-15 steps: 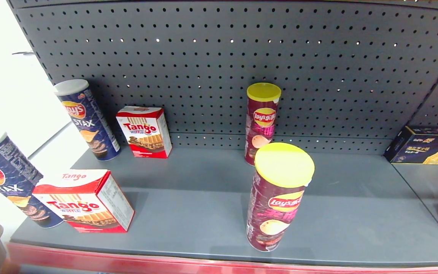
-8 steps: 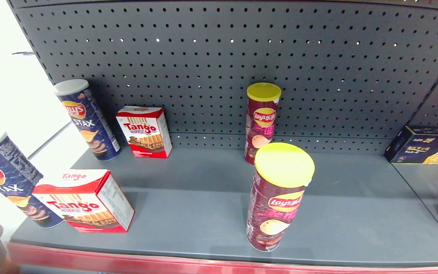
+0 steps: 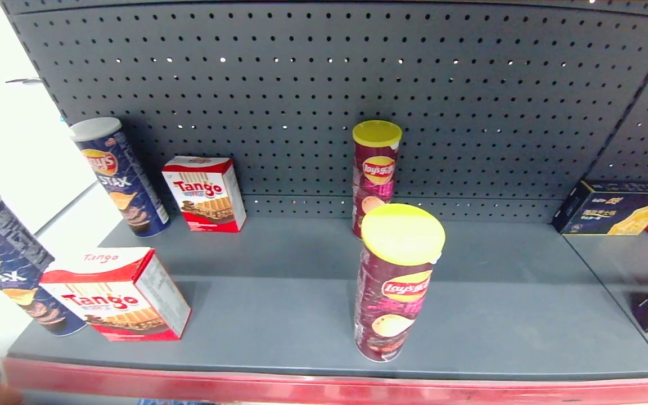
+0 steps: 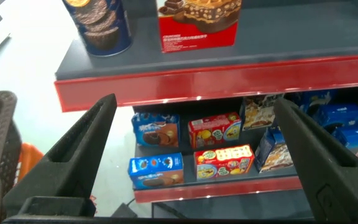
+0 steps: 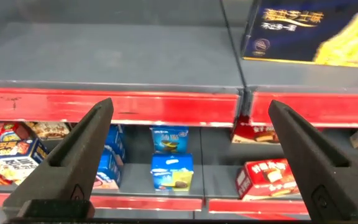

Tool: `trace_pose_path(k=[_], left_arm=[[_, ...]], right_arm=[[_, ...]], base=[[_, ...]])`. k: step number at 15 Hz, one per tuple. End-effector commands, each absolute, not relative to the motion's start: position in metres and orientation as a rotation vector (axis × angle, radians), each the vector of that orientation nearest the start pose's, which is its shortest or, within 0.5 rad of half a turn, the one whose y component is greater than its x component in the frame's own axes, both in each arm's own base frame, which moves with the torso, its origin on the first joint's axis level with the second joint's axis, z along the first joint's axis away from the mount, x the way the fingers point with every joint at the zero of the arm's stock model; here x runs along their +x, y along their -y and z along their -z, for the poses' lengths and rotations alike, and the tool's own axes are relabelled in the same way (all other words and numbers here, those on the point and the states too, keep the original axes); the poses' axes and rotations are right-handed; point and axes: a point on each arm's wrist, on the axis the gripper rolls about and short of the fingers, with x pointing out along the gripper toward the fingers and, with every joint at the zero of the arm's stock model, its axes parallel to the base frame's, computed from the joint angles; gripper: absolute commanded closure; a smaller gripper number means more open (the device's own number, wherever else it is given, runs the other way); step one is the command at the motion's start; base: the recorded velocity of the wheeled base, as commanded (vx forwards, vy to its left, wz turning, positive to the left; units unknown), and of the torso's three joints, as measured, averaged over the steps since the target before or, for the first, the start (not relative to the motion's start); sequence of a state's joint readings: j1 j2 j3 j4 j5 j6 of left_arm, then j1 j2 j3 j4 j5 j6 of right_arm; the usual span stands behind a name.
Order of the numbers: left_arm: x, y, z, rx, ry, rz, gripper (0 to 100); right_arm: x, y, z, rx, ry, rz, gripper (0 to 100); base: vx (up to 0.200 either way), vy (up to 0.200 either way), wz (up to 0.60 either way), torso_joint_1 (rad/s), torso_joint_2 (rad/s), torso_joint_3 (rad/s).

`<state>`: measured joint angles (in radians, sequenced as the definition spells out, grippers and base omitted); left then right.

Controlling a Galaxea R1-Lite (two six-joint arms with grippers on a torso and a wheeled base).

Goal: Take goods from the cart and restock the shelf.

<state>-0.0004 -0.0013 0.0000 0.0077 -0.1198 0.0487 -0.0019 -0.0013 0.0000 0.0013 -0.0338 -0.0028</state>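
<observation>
Left wrist view shows left end effector (image 4: 194, 102) spread wide before shelf (image 4: 166, 88).

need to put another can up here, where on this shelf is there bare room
Two bare patches on the grey shelf: one between the front red box and the front yellow-lidded can; another from that can to the shelf's right end, by the dark blue box. The left end is crowded: blue cans and red boxes.

This is a shop. A grey shelf (image 3: 279, 304) with a perforated back panel (image 3: 324, 84) across the frame's top carries crisp tubes (image 3: 392, 292) at centre and wafer boxes (image 3: 113, 295) at left. Below it, boxed snacks (image 4: 214, 130) line lower tiers.
</observation>
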Motion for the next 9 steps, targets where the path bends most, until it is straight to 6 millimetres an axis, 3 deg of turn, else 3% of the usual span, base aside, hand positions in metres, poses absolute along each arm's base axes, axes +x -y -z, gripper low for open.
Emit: trace_pose_path(k=[1, 9], left_arm=[[-0.023, 0.0027, -0.0747, 0.049, -0.005, 0.12, 0], [-0.023, 0.0026, -0.0747, 0.052, -0.005, 0.115, 0]], right_arm=[[-0.0228, 0.0007, -0.0753, -0.003, -0.002, 0.035, 0], [-0.0228, 0.0007, -0.0753, -0.003, -0.002, 0.035, 0]], base=[[0.0, 0.0, 0.0, 0.0, 0.0, 0.0], [0.0, 0.0, 0.0, 0.0, 0.0, 0.0]])
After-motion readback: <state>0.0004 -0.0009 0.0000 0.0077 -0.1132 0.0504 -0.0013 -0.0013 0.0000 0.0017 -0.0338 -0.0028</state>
